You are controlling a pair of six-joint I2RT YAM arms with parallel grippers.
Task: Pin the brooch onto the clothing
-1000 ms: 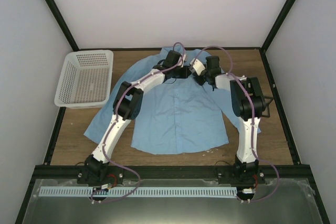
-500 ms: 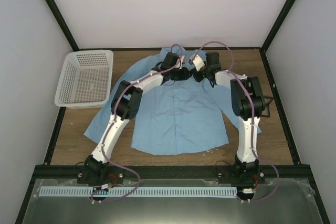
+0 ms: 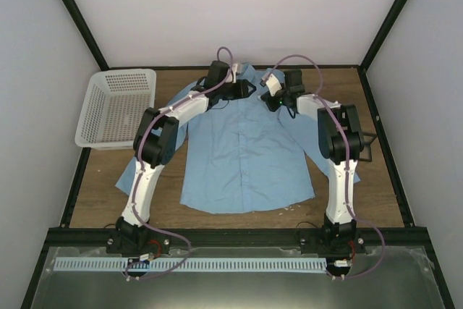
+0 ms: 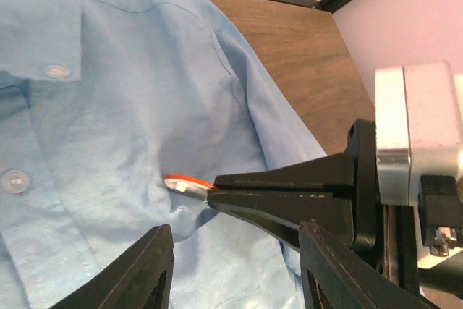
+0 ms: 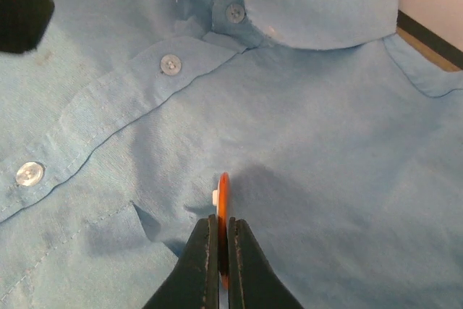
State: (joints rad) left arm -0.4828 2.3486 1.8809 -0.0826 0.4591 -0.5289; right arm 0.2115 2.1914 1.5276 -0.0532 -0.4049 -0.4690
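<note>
Right end effector [image 5: 223,221] was pinched shut on the brooch [image 5: 223,193], gripping the orange disc edge-on. The disc's upper rim was against the shirt [image 5: 325,142]. The contact spot sat on the chest panel, below the collar and just beside the button strip. Cloth puckered into small creases around it. Whether the pin had pierced the fabric could not be told.

Left end effector [image 4: 237,229] hovered near the same spot. Its fingers stood well apart with nothing between them, and they were not touching the cloth.

Judgement, step in hand: seating the pin through the fabric. To do it well, the grip on the disc should probably stay firm and square, so the brooch does not twist. The push should be slow and shallow, so it catches only the top layer. The creases suggested the cloth was dragging. The free left end effector could press the shirt flat beside the brooch, or lift a small fold, to give the pin something to bite.

The shirt lay spread front-up on the wooden surface [image 3: 347,81]. A white mesh basket [image 3: 119,72] stood well apart at the left edge. Nothing could be made out inside it from overhead.
</note>
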